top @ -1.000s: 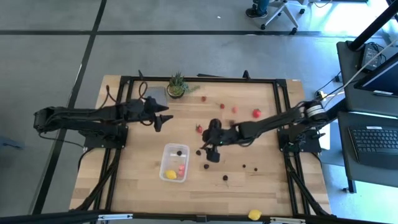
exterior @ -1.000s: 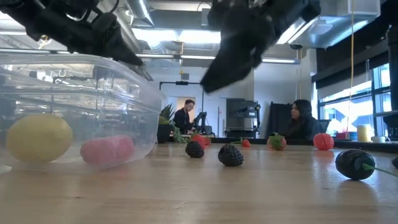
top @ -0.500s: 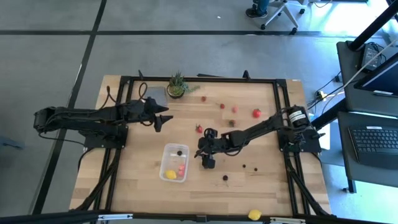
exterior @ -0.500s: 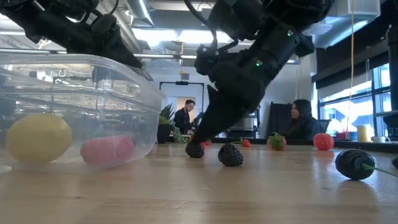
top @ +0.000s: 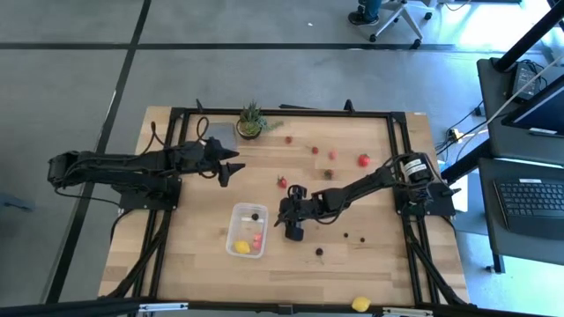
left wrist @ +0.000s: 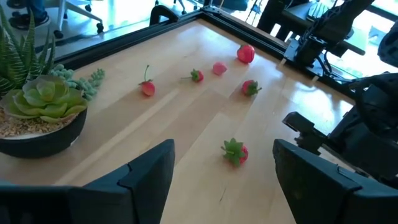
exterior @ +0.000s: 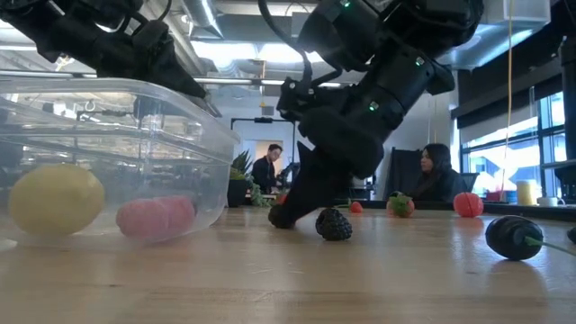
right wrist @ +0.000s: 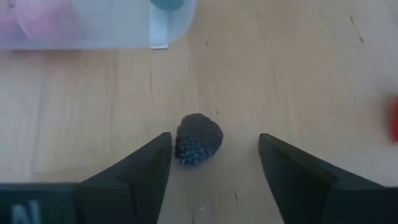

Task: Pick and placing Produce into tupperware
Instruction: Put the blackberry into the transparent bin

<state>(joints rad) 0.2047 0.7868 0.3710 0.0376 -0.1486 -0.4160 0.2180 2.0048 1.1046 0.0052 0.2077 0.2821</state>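
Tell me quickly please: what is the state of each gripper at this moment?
Left gripper: open, empty, raised above the table.
Right gripper: open, down at the table around a dark berry, not yet gripping it.

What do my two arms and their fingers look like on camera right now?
Both arms are dark, jointed and slim, with black cables running along them. The right arm has a silver band near its base joint and small green lights on its wrist in the low view. The left gripper and right gripper both have broad, flat, matte black fingers.
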